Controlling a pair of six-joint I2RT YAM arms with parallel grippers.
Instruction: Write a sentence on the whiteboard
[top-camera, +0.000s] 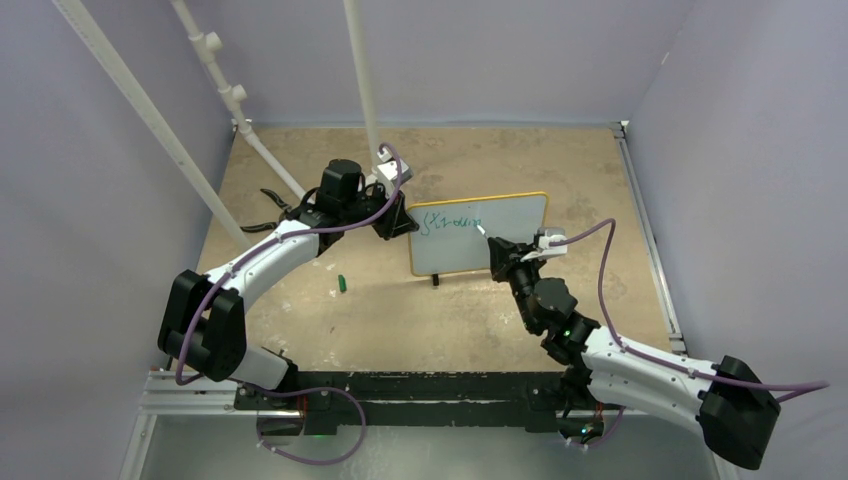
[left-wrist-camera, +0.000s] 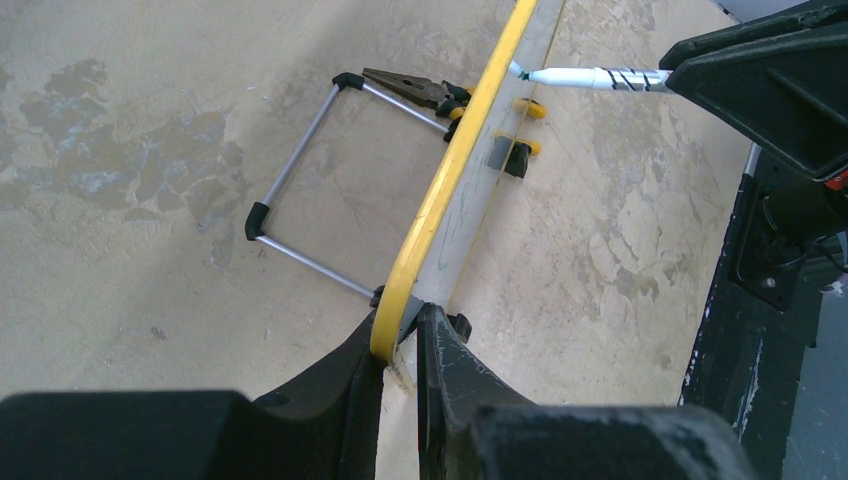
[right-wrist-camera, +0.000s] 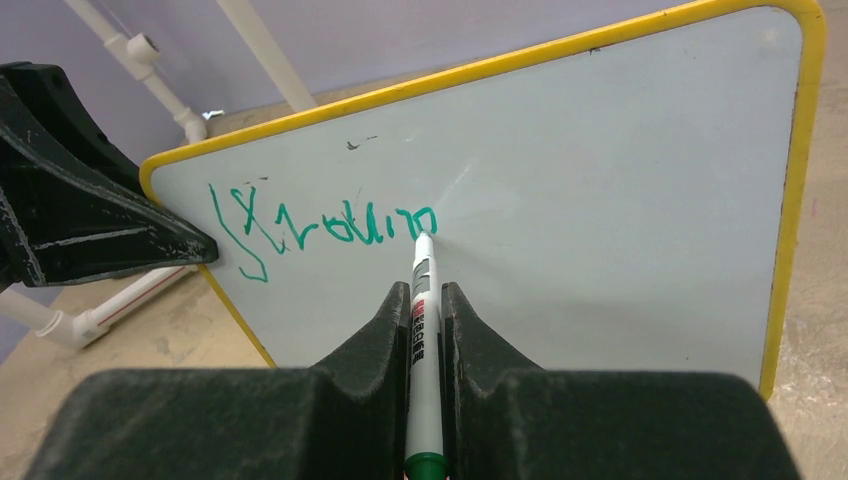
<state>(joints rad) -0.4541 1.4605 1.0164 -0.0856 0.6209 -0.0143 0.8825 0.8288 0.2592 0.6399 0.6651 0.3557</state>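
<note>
You have your left gripper (left-wrist-camera: 400, 335) pinching the left edge of the whiteboard (right-wrist-camera: 620, 200), which stands upright on the table (top-camera: 450, 320) - and your right gripper (right-wrist-camera: 425, 295) squeezes a marker (right-wrist-camera: 424, 255), its tip touching the end of the green sentence (right-wrist-camera: 320, 228).

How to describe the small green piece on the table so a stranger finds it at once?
Find the yellow-framed whiteboard standing mid-table. Left of its lower corner lies a small green piece. Unlike the green writing, it rests on the tan table, touching nothing.

glossy whiteboard (right-wrist-camera: 600, 200), rough mottled matt table (top-camera: 450, 320)
</note>
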